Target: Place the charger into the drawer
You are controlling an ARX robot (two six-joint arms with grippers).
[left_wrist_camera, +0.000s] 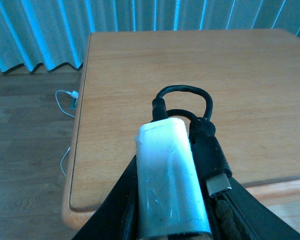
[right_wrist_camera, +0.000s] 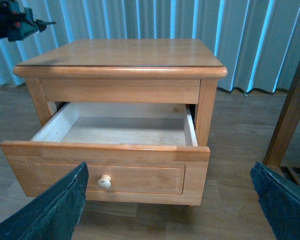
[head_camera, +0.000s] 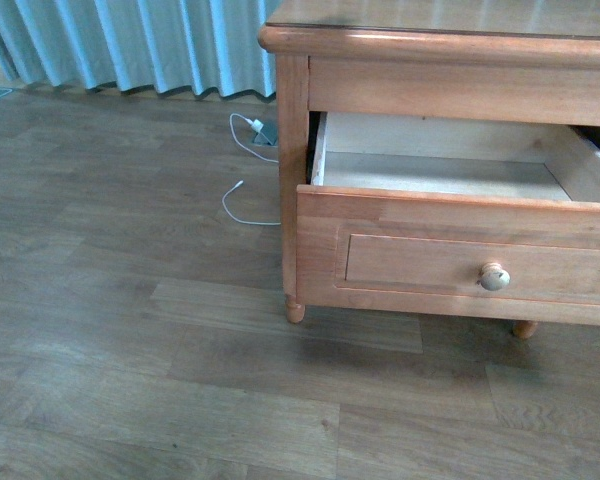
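Note:
The charger (left_wrist_camera: 162, 145) is a white block with a black cord (left_wrist_camera: 186, 93) looped at its end, and my left gripper (left_wrist_camera: 174, 167) is shut on it. In the left wrist view it hangs over the nightstand's wooden top (left_wrist_camera: 230, 75). The drawer (head_camera: 420, 262) stands pulled out, with a round pale knob (head_camera: 494, 276), and its pale floor (right_wrist_camera: 125, 131) is bare. My right gripper (right_wrist_camera: 167, 210) is open in front of the drawer front (right_wrist_camera: 140, 172), apart from it, with nothing between its dark fingers (right_wrist_camera: 50, 210). Neither gripper shows in the front view.
A thin white cable with a plug (head_camera: 248, 128) lies on the wood floor left of the nightstand, near the blue curtain (head_camera: 130, 40). Another wooden piece of furniture (right_wrist_camera: 290, 115) stands to the nightstand's right. Part of my left arm (right_wrist_camera: 12, 22) shows above the nightstand's far corner.

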